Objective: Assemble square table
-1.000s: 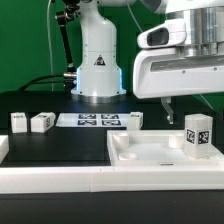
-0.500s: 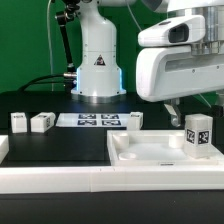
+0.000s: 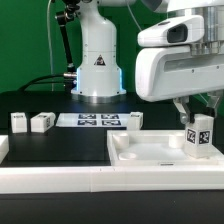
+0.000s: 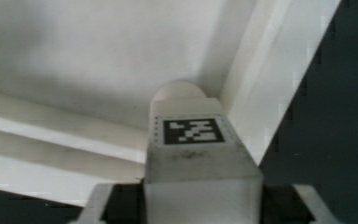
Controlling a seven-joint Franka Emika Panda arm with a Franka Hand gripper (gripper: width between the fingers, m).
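My gripper [image 3: 198,116] clamps 1 upright leg block [image 3: 199,138], standing inside the square top [image 3: 135,160] beside its rim; I judge it's gripped for seating in a corner socket.

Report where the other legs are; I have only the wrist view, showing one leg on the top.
Observer: Two legs sit side by side at the exterior view's far left, off the top.
Operator: Find the fourth.
Observer: Fourth leg stands just behind the top's far edge, beside the marker board.
Operator: Place my leg.
Observer: Your leg stands upright near the top's end at the exterior view's right, the tool down over it.
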